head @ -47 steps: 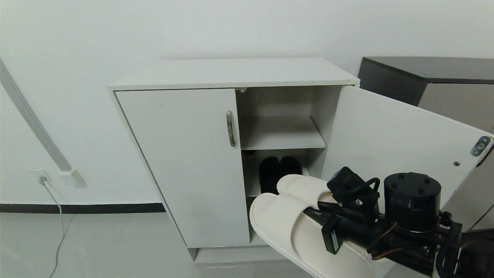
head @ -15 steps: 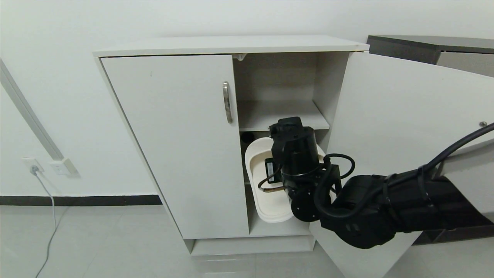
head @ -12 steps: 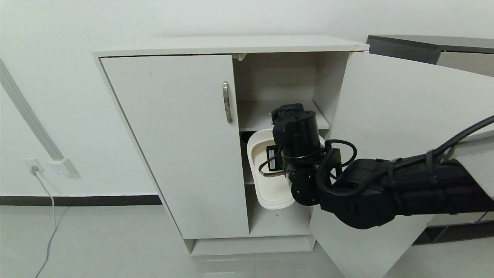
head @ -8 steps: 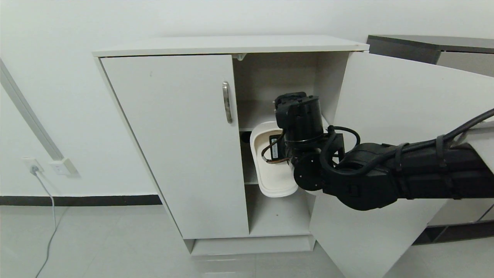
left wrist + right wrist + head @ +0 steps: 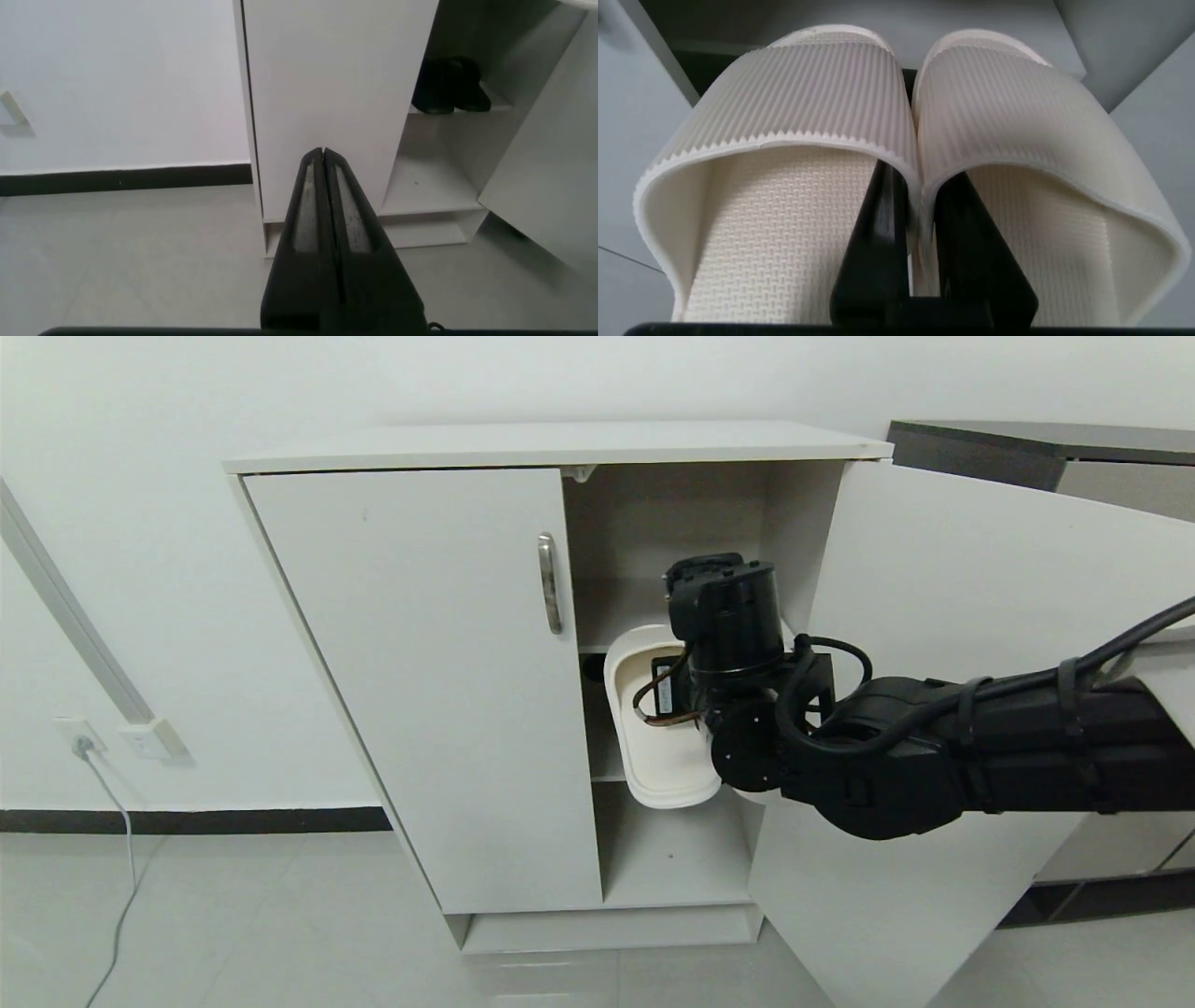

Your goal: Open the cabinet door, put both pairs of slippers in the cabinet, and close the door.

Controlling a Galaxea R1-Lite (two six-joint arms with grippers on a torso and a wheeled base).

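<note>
Your white pair (image 5: 658, 747) hung low out in front of the cabinet (image 5: 560, 446) three seconds ago; now it sits in the open right half, footbeds toward the head camera, toes up and inward. Over the last second it climbed. The heels were down by the bottom compartment and are now about level with the middle shelf (image 5: 603, 777), with the toes near the upper shelf (image 5: 616, 616). The last half-second adds almost nothing, so the lift looks done. The head camera itself shifted early on; don't read that as the cabinet moving.

The right gripper (image 5: 920, 219) is clamped on the two touching inner edges of the pair. The black pair (image 5: 451, 86) already rests on the middle shelf, so I'd judge you're one push, one release and a door swing from finished. Watch the toes against the upper shelf edge.

The handle (image 5: 552, 583) is at 10 o'clock of the pair and the right door (image 5: 934, 644) stands wide at 3 o'clock. The left gripper (image 5: 323, 187) is pressed together on nothing, low before the left door (image 5: 429, 691)
</note>
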